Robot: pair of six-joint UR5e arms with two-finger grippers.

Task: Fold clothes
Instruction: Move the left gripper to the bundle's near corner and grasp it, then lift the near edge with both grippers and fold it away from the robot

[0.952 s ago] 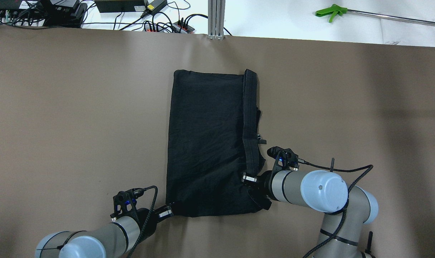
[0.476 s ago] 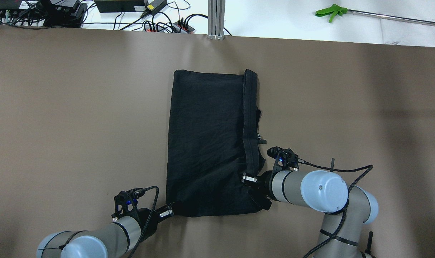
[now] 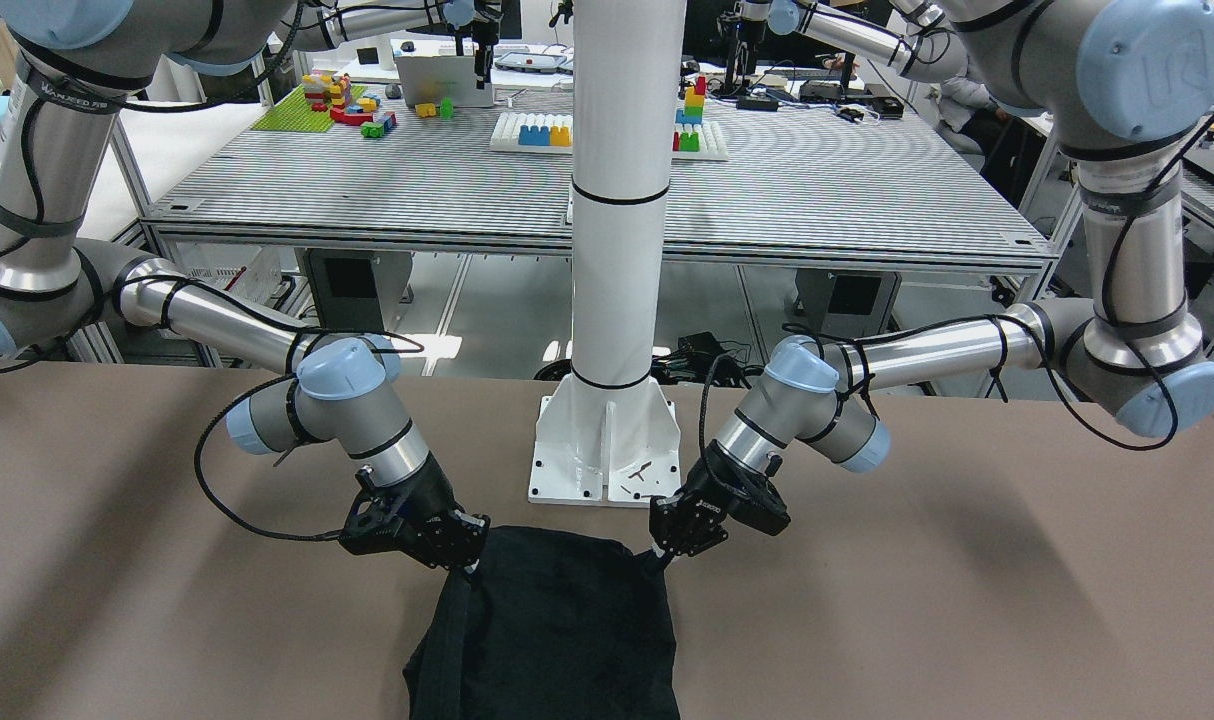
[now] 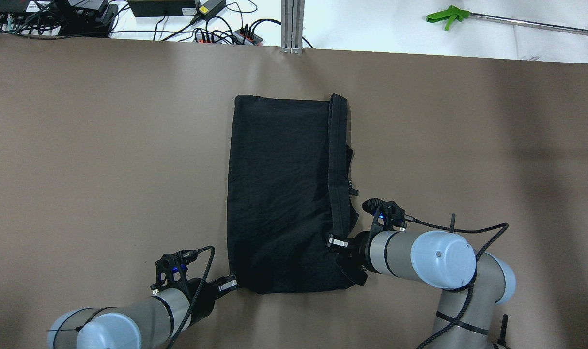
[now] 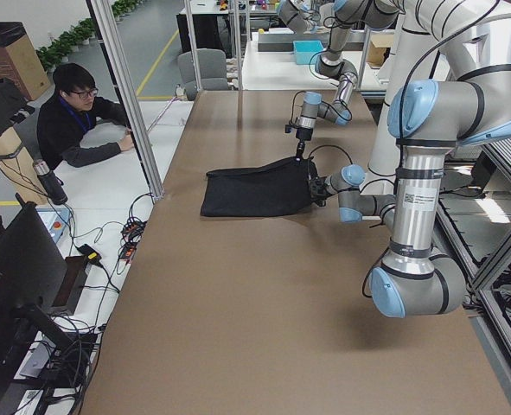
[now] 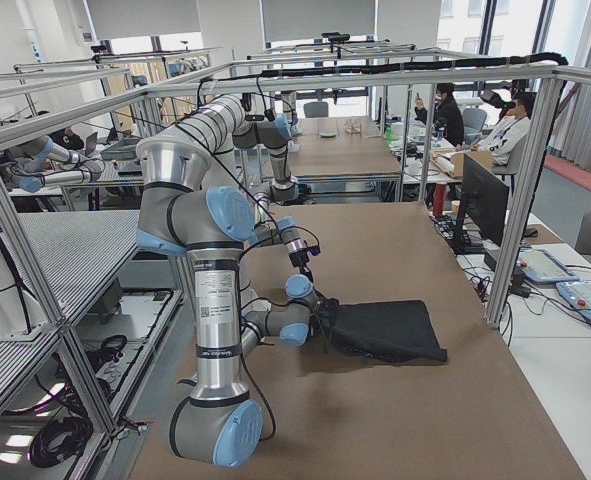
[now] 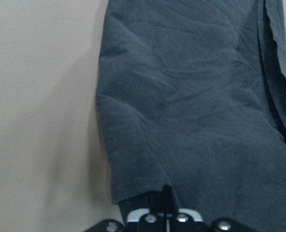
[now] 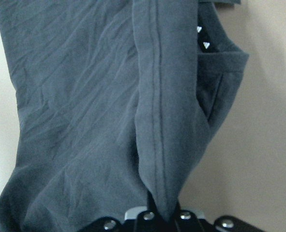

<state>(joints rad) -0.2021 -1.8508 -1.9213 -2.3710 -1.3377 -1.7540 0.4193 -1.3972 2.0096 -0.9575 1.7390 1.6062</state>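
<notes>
Both grippers have risen in the last second. The left gripper has eased slightly inward along the near edge and taken its corner of the black garment with it, so that corner now sits tucked in a touch. The right gripper has moved a little too, and the arm behind it has shifted outward a little. I read this as the start of the lift, with the fold itself not yet begun.

Both grippers look closed on cloth. In the left wrist view the near-left corner is pinched between the fingers. In the right wrist view the stitched band along the garment's right side runs straight down into the closed jaws.

The garment lies in the middle of the brown table, long side running away from me, and only its near end is held up.

Behind the grippers stands the white pillar on its base plate — close to the near edge, but out of the way of a forward fold. Past the far edge are an aluminium post, a tangle of cables and a green grabber tool, all off the cloth. A person sits beyond the table's far side. What worries me is the loose band — it may flop across and spoil the edge.
</notes>
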